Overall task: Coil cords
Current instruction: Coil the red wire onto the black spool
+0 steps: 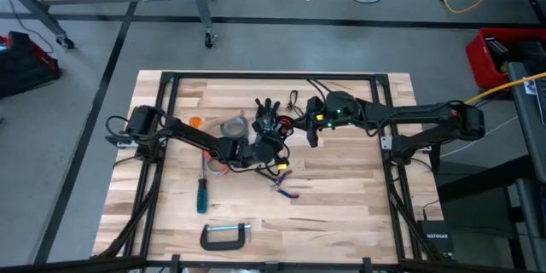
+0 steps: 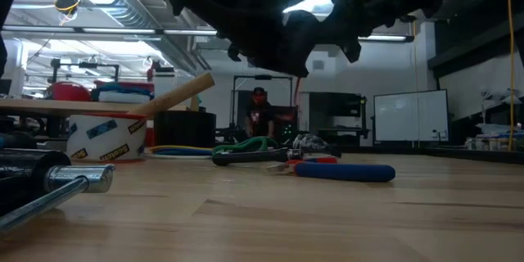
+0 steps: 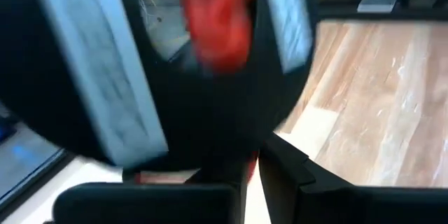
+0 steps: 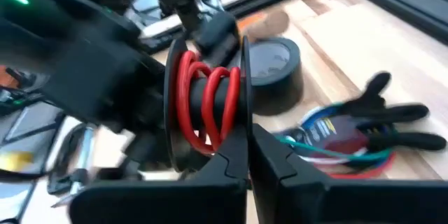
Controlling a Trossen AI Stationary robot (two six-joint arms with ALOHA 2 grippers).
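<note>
My right gripper point(image 4: 248, 155) is pinched almost shut at the rim of a black spool point(image 4: 210, 105) wound with red cord point(image 4: 203, 101), which I judge steadies it for coiling. My left gripper point(image 1: 266, 143) is alongside at mid-desk; its jaws are nearly shut. The grey tape roll point(image 4: 276, 70) sits just behind, a black glove crowds one side, and the desk point(image 1: 341, 205) lies clear beyond.
</note>
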